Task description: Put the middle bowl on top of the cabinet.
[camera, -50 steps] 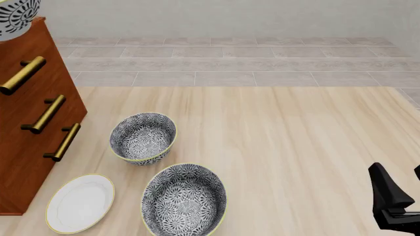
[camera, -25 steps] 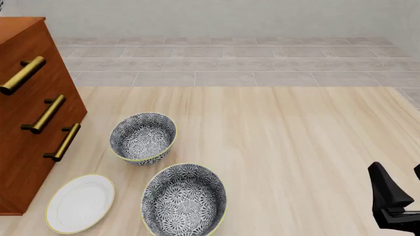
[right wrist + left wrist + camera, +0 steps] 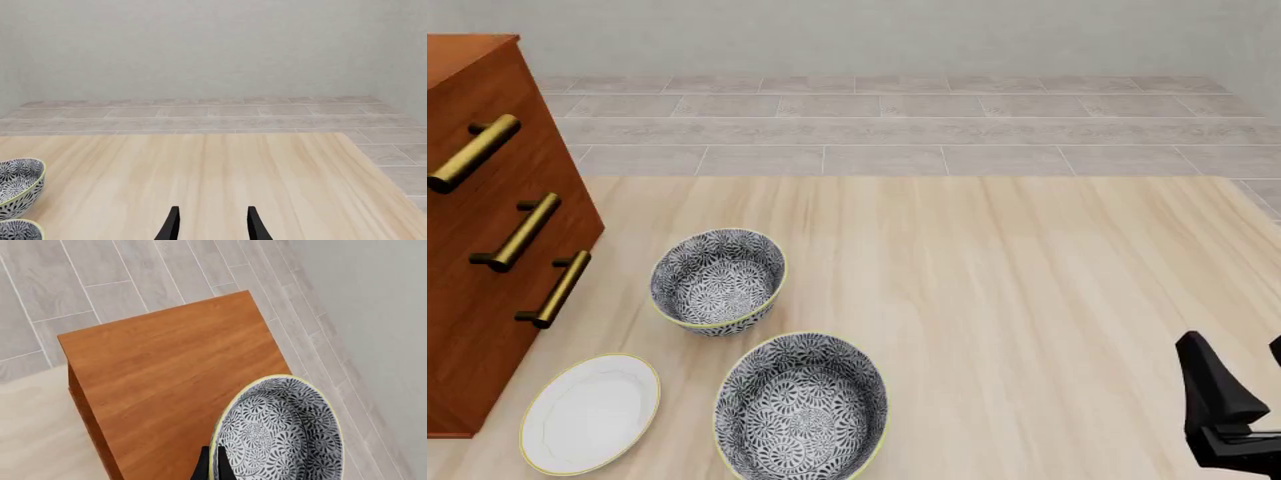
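In the left wrist view, the middle bowl (image 3: 280, 435), dark floral with a thin yellow rim, hangs over one end of the cabinet top (image 3: 167, 370). My left gripper (image 3: 213, 466) is shut on the bowl's rim, one finger inside and one outside. Whether the bowl touches the wood cannot be told. In the front view the cabinet (image 3: 481, 230) stands at the far left with its brass handles facing the table; the held bowl and the left gripper are outside that frame. My right gripper (image 3: 1237, 400) waits open at the table's near right, its fingers (image 3: 172, 223) apart over bare wood.
Two look-alike floral bowls sit on the table, one (image 3: 718, 280) near the cabinet's lower handle and a larger-looking one (image 3: 802, 408) at the near edge. A flat white plate (image 3: 590, 412) lies by the cabinet's base. Grey tiled floor lies beyond the table.
The held bowl showed at the front view's top left corner a second ago and has since left that frame. The table's bowls, plate and right gripper have not moved.
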Available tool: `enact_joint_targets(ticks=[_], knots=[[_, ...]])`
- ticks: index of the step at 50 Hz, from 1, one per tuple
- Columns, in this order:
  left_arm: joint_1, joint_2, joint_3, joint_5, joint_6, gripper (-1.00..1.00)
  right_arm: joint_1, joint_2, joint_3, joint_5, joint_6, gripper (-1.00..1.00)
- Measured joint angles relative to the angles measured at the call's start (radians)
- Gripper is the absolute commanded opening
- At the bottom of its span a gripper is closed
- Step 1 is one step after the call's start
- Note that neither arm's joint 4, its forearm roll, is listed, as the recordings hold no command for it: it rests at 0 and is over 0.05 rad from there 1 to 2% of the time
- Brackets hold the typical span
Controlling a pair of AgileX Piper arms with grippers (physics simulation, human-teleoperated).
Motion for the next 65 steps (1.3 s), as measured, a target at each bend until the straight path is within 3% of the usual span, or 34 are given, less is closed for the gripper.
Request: enact_joint_targets(ticks=[19, 45, 65], knots=[[0.067, 0.026, 0.007, -0.012, 0.026, -1.0, -0.003, 0.006, 0.0, -0.006, -0.001, 1.0], [0.092, 0.035, 0.082, -0.048, 0.024, -1.0, -0.006, 0.002, 0.0, -0.003, -0.001, 1.0], [0.107, 0.037, 0.09, -0.047, 0.028, -1.0, -0.002, 0.009, 0.0, -0.008, -0.005, 1.0]])
